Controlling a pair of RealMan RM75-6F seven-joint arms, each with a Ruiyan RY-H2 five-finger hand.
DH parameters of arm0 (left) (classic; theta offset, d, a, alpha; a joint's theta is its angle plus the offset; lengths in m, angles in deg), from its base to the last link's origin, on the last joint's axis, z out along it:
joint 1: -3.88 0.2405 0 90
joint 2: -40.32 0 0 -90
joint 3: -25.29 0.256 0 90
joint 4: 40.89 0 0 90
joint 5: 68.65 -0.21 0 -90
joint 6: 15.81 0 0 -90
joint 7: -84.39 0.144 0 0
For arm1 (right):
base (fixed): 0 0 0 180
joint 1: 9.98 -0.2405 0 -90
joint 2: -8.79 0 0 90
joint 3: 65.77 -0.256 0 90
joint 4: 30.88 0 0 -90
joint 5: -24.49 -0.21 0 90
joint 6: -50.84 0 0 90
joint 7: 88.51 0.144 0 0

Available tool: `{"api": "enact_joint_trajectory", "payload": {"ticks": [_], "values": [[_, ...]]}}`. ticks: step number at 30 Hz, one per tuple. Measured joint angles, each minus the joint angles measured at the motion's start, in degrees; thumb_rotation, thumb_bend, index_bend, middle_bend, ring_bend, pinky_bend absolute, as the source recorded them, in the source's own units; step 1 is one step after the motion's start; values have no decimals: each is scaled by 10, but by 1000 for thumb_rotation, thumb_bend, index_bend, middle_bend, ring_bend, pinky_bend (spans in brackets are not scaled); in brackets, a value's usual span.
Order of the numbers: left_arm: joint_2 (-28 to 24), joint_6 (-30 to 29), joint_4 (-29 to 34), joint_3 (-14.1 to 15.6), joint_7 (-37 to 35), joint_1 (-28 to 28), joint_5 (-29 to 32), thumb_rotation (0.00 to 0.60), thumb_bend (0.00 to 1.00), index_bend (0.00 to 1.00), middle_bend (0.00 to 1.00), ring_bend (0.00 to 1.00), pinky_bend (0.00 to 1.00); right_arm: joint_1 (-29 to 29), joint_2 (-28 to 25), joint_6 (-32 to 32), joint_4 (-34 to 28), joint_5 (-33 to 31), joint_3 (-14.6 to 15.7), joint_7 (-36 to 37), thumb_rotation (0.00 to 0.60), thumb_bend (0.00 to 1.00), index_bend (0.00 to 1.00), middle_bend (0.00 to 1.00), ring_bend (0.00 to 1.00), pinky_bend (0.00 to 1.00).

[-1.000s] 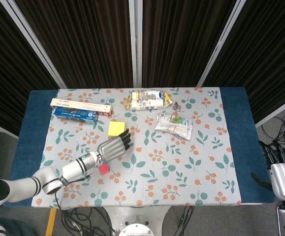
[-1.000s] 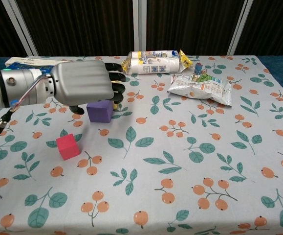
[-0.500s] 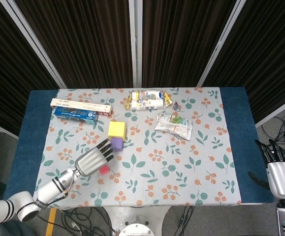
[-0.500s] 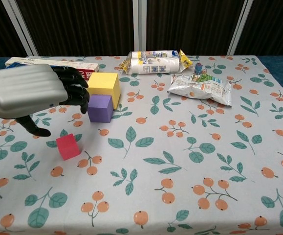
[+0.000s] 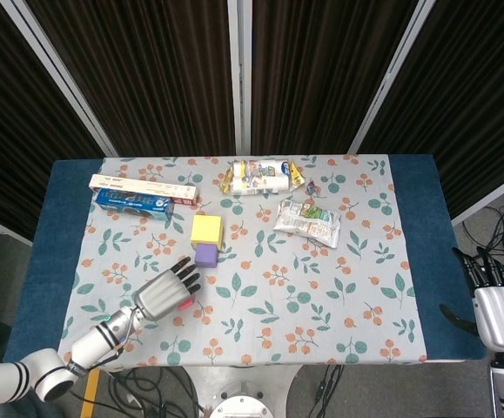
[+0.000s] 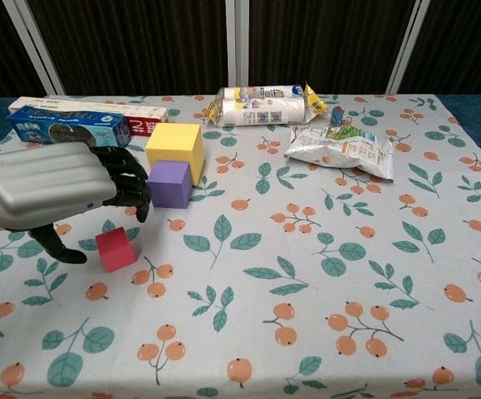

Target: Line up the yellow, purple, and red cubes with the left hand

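The yellow cube (image 5: 207, 229) (image 6: 176, 148), the purple cube (image 5: 205, 254) (image 6: 170, 184) and the small red cube (image 5: 184, 304) (image 6: 115, 248) lie in a rough diagonal run on the floral cloth. Yellow and purple touch; red sits apart, nearer the front left. My left hand (image 5: 160, 294) (image 6: 53, 187) hovers palm down just left of the purple cube and above the red one, its fingers spread and holding nothing. In the head view it hides most of the red cube. My right hand (image 5: 500, 309) stays off the table's right edge, fingers apart and empty.
A white and red box (image 6: 82, 106) and a blue box (image 6: 66, 126) lie at the back left. A snack bag (image 6: 261, 105) sits at the back centre, with a flatter packet (image 6: 340, 148) to its right. The blue table border (image 5: 60, 226) frames the cloth.
My left hand has drawn back toward the front left, uncovering the yellow and purple cubes. The cubes have stayed in place. The right hand has barely moved.
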Motion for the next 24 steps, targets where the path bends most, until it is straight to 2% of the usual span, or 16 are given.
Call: {"api": "enact_joint_trajectory", "payload": {"ticks": [13, 24], "values": [[27, -3, -52, 6, 0, 12, -28, 600, 216, 428, 350, 170, 137, 4, -1, 6, -4, 2, 2, -5, 600, 71, 78, 185, 18, 137], [35, -24, -87, 12, -23, 12, -70, 600, 285, 562, 358, 170, 137, 7, -2, 12, -12, 6, 3, -14, 600, 71, 78, 185, 18, 137]]}}
